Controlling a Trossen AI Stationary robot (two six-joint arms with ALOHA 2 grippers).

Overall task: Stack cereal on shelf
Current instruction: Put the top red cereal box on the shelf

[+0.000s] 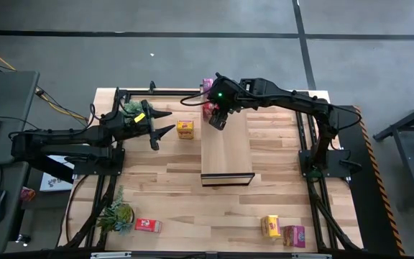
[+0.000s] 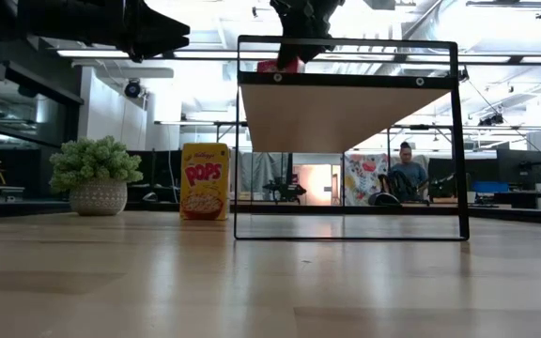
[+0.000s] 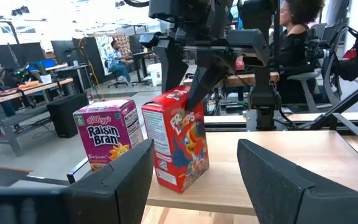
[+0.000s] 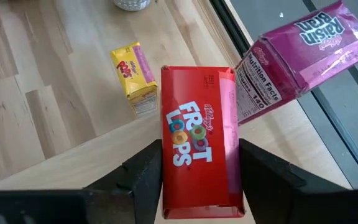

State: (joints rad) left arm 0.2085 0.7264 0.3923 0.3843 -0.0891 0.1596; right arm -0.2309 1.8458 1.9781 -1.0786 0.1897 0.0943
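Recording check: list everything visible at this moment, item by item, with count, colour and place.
Shelf: one, light wood, table centre.
Raisin Bran boxes: two, magenta; one on the shelf's far end, one near the table's front right.
Froot Loops box: one, red, on the shelf's far end.
Red box: one, front left.
Yellow boxes: two; one left of the shelf, one front right.
Potted plants: two, green; far left, front left.
Left gripper: open, waiting left of the shelf.
Right gripper: around the Froot Loops box.

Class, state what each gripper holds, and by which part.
The right gripper grips the red Froot Loops box by its side faces; the left gripper holds nothing.
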